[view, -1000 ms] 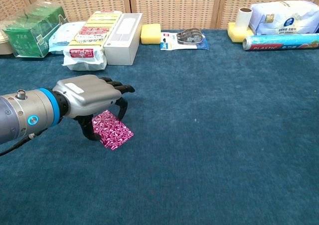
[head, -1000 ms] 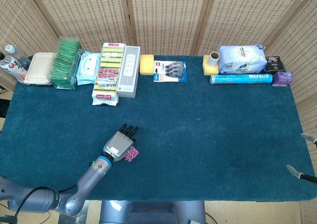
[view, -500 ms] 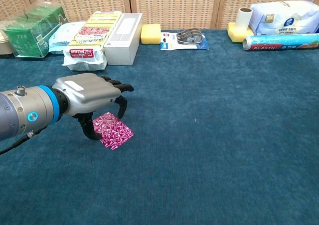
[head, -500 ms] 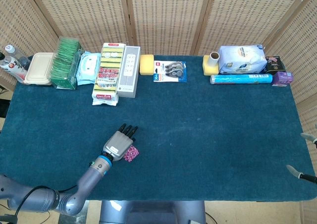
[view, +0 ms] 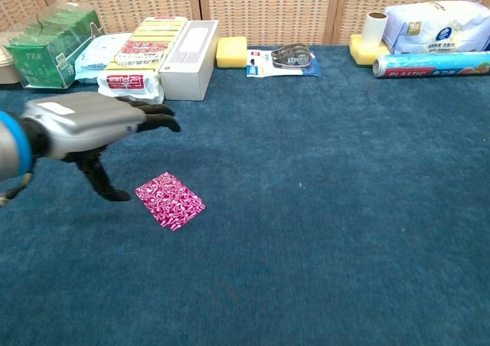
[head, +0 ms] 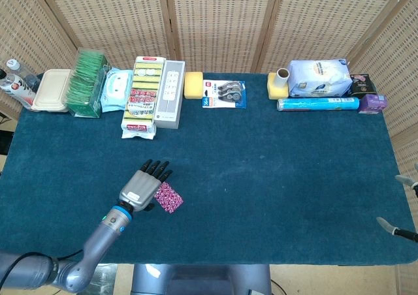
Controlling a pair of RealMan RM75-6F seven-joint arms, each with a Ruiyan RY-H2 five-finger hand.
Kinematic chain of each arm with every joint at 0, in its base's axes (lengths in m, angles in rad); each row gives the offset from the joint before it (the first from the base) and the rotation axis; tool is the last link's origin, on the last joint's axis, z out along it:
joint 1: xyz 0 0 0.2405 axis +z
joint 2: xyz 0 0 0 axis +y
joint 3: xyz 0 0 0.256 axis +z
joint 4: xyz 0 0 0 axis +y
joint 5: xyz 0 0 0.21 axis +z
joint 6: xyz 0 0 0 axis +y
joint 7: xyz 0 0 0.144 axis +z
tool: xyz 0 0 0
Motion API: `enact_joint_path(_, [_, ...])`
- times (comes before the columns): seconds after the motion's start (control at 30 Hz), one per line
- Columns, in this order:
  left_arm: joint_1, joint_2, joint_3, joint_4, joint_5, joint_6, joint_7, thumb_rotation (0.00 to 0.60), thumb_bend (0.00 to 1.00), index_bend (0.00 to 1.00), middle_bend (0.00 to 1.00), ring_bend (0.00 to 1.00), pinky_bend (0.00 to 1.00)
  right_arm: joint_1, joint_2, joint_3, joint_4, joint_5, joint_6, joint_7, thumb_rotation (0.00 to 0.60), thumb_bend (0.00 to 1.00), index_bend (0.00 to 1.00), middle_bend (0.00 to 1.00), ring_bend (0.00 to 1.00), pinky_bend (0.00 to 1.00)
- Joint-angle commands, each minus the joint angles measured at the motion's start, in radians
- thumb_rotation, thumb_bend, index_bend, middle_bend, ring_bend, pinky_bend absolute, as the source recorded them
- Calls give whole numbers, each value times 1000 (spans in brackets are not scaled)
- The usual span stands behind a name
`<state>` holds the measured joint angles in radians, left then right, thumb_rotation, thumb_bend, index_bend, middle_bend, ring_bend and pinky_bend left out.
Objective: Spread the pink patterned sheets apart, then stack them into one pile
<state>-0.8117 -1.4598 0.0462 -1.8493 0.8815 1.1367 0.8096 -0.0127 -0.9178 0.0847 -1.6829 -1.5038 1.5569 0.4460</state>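
While left robot hand (view: 84, 128) hovers above blue worktop (view: 329, 208), fingers spread, holding nothing, pink patterned sheets (view: 170, 200) lie flat in one overlapped pile just right of thumb, apart from it. Right robot hand (head: 401, 207): only tips at edge, state unclear.

It looked like a staged test room: a dark-teal carpeted table (head: 274, 164) stood before woven cane screens (head: 222, 24), with packaged household goods lined along the table's far edge.
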Motion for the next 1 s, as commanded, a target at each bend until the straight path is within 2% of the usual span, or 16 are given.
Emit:
enact_joint_path(0.03, [130, 99, 97, -68, 163, 113, -134, 600, 171, 58, 0, 0, 49, 2, -2, -2, -1, -3, -2, -10, 600, 8, 212, 0, 0, 0])
enact_joint_path(0.1, [209, 136, 162, -71, 265, 188, -206, 600, 158, 47, 0, 0, 49, 4, -5, -5, -3, -9, -5, -25, 600, 8, 212, 0, 0, 0])
enact_joint_path(0.23, [315, 179, 245, -27, 422, 275, -337, 600, 155, 37, 0, 0, 49, 7, -11, -6, -9, -10, -7, -54, 600, 8, 211, 0, 0, 0])
enact_joint_path(0.37, [386, 217, 291, 10, 504, 328, -430, 600, 156, 31, 0, 0, 49, 9, -18, -5, -16, -7, -10, -82, 600, 8, 212, 0, 0, 0])
enact_joint_path(0.5, [447, 253, 311, 34, 552, 379, -472, 600, 154, 17, 0, 0, 50, 13, -24, -3, -24, 1, -16, -113, 600, 8, 212, 0, 0, 0])
enact_joint_path(0.57, [476, 270, 310, 48, 576, 409, -502, 600, 154, 13, 0, 0, 49, 15, -28, -2, -26, 5, -18, -130, 600, 8, 212, 0, 0, 0])
enact_joint_path(0.6, [499, 284, 291, 61, 571, 450, -529, 600, 154, 10, 0, 0, 50, 16, -32, 1, -22, 12, -17, -149, 600, 8, 212, 0, 0, 0])
enact_joint_path(0.73, [527, 307, 256, 88, 583, 469, -584, 600, 154, 4, 0, 0, 49, 12, -45, 15, -16, 34, 0, -186, 600, 8, 213, 1, 0, 0])
enact_joint_path(1.0, [606, 304, 194, 128, 626, 571, -575, 600, 154, 0, 0, 0, 49, 2, -56, 29, -8, 51, 25, -206, 600, 8, 213, 1, 0, 0])
